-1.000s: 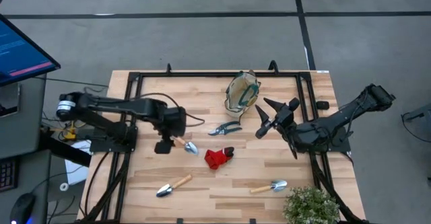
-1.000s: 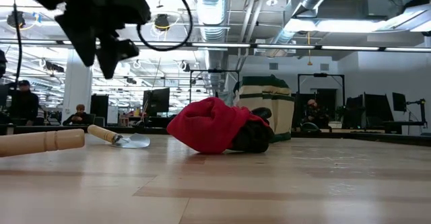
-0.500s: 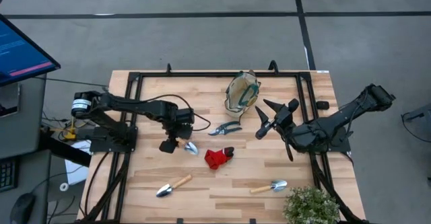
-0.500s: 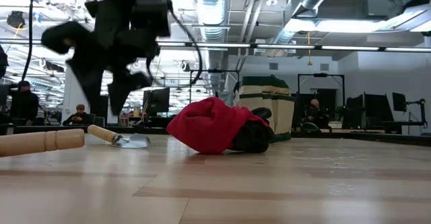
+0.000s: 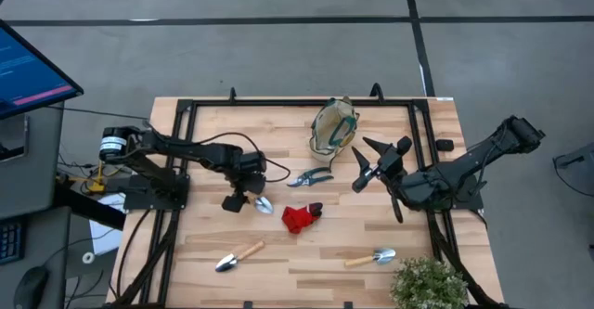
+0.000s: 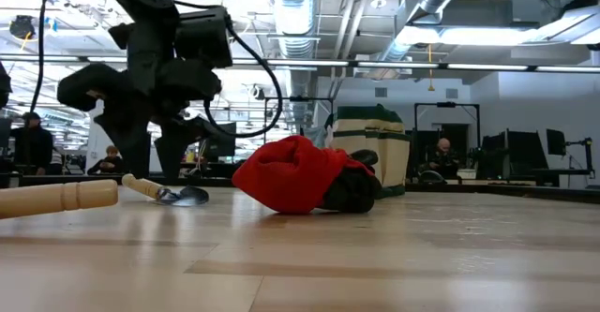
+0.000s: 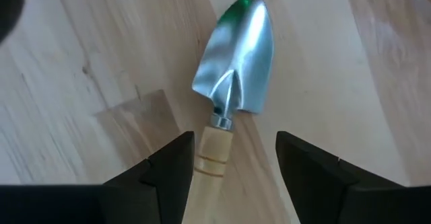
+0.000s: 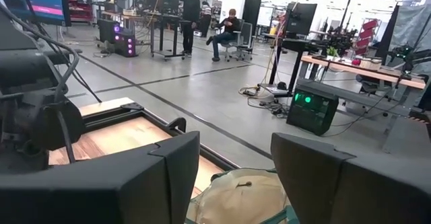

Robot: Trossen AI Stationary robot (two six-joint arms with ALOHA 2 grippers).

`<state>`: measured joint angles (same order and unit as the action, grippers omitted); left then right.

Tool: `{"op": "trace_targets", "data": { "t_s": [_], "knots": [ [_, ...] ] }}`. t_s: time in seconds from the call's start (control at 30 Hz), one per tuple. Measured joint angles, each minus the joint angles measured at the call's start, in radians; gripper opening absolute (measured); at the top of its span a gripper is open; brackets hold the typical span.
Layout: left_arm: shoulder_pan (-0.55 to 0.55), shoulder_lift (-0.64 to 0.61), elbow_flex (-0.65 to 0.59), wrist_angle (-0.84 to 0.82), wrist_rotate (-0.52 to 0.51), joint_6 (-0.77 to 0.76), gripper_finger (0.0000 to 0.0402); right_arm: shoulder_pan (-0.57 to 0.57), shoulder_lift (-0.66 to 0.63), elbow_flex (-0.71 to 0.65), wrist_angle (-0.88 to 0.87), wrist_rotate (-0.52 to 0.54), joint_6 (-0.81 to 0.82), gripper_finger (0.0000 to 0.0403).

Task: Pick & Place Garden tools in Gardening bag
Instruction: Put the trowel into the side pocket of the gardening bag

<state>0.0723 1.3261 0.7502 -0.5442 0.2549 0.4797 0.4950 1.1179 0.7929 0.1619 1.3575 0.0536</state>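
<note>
Left wrist view alone shows the left gripper [image 7: 229, 167] with its fingers [image 7: 165, 177] apart on either side of a trowel [image 7: 232, 83], straddling the wooden handle without clamping it; that trowel lies flat, its long axis running from the gripper outward, silver blade pointing away. High view places this same trowel [image 5: 257, 200] left of centre on the table [image 5: 213, 123], under the left gripper [image 5: 239, 199], blade toward the red-and-black glove [image 5: 300, 216] lying just beside it. High view counts 3 trowels in all: a 2nd [image 5: 238, 255] near the front edge, lying slantwise with blade toward the front-left, and a 3rd [image 5: 371, 257] at front right, blade toward the right and near the potted plant [image 5: 428, 284]. 1 pair of pruning shears [image 5: 309, 177] lies between the glove and the gardening bag [image 5: 331, 128], which stands at the table's far middle, 1 in number. Right gripper [image 5: 365, 163] hangs raised just right of the bag, fingers apart and empty. Right wrist view shows the bag's open top [image 8: 236, 197] below that gripper. Low view shows the glove [image 6: 305, 174] hiding part of the bag [image 6: 375, 148].
</note>
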Motion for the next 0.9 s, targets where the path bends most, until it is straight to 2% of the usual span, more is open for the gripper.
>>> {"op": "trace_targets", "data": {
  "t_s": [0.2,0.43,0.8,0.9],
  "knots": [
    [0.0,0.099,0.006,0.046,0.002,0.008,0.0209,0.0,0.0,0.0,-0.001,-0.004,0.0,0.0177],
    [0.0,0.125,0.025,0.039,-0.015,0.003,0.0203,0.0,0.0,0.0,-0.005,-0.023,0.0,0.0172],
    [-0.016,0.19,0.027,0.04,-0.041,-0.023,0.0073,0.0,0.0,0.0,-0.015,-0.022,0.0,0.0168],
    [-0.011,0.181,0.024,0.04,-0.033,-0.025,0.0062,0.0,0.0,0.0,-0.019,-0.022,0.0,0.0166]
  ]
}}
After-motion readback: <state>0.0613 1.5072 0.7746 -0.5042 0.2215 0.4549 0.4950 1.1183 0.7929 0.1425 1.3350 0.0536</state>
